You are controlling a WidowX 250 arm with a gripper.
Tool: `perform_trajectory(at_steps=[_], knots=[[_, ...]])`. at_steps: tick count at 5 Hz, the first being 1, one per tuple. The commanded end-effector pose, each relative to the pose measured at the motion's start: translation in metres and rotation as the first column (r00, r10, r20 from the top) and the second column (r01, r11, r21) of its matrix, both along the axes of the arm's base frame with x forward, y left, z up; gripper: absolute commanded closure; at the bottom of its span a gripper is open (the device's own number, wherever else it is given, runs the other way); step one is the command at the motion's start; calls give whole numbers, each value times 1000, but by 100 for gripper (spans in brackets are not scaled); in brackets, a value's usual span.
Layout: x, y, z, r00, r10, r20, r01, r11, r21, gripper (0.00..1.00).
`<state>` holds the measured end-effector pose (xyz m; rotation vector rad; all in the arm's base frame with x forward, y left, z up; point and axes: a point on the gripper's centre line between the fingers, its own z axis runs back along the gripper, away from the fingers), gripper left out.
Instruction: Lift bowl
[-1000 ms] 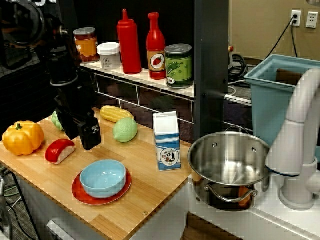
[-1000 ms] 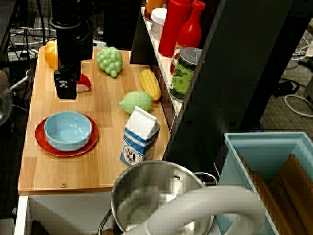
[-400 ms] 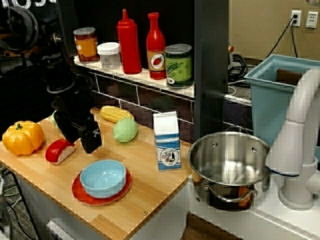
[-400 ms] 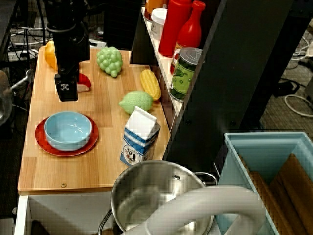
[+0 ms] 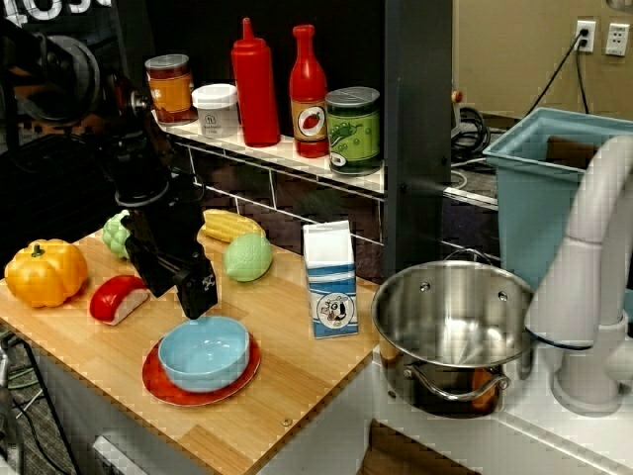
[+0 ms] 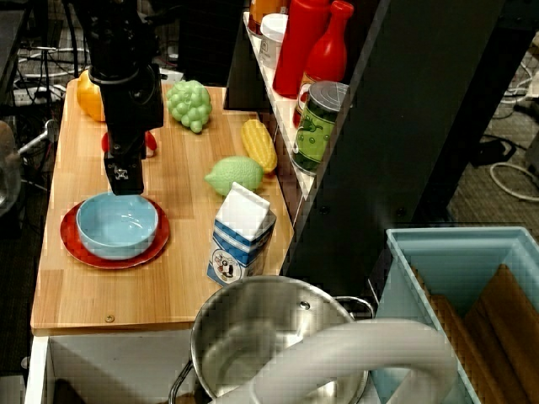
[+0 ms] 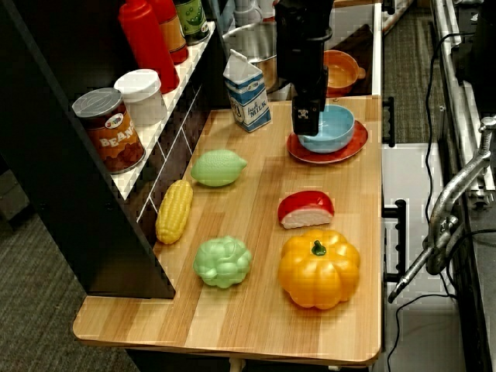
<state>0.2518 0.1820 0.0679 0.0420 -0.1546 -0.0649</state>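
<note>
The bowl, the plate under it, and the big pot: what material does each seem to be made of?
Bowl: likely plastic, smooth light blue with soft highlights.
Plate: probably plastic too, flat red-orange with a slight sheen.
Pot: metal, apparently polished steel, with mirror-like reflections inside.

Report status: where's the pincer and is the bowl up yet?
Pincer over bowl's back rim, jaws open. Bowl not lifted, sitting on red plate. Nothing blocking.

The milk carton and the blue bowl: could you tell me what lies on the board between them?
Nothing does. In the view from the side, only bare wooden board separates the milk carton from the bowl and its red plate.
</note>
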Motion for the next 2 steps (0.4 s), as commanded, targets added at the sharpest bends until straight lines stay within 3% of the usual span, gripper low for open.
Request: perform_trajectory(at_steps=[1, 2], knots=[[-3, 7, -2, 999, 25, 26, -25, 999, 32, 0], [-4, 7, -5, 1000, 21, 21, -22, 999, 36, 0]])
